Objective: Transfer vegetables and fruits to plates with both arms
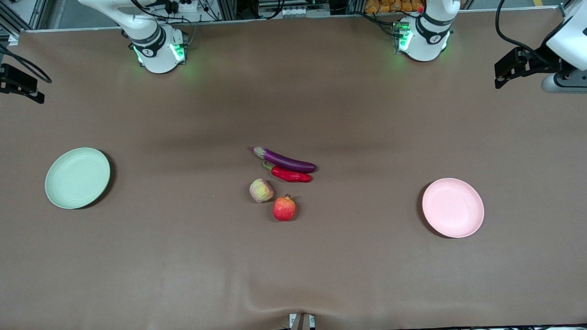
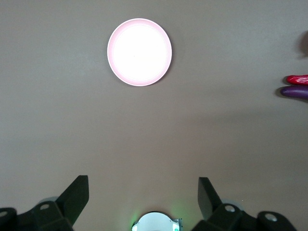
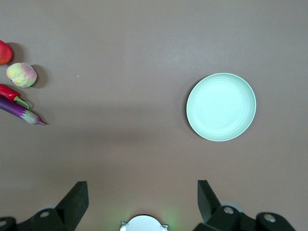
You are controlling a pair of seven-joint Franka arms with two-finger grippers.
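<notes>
Nearest the front camera among the produce lies the red pomegranate-like fruit [image 1: 284, 208], with the pale yellow-green fruit [image 1: 261, 190] just beside it and slightly farther back. Farther still lie the red chili pepper [image 1: 290, 174] and the purple eggplant [image 1: 283, 159], side by side and touching or nearly so.

Count: two fruits, two vegetables, two plates. The green plate [image 1: 77, 178] sits toward my right arm's end of the table, the pink plate [image 1: 452, 208] toward my left arm's end. Both are bare.

My left gripper [image 2: 143, 195] hangs high over the table at its own end, jaws fully spread, holding nothing. My right gripper [image 3: 143, 195] is likewise spread and empty, high over its end.

Assessment: no transfer has begun. Next, each arm must travel inward to the central cluster and descend on one piece; the crowded pairs demand careful finger placement.
</notes>
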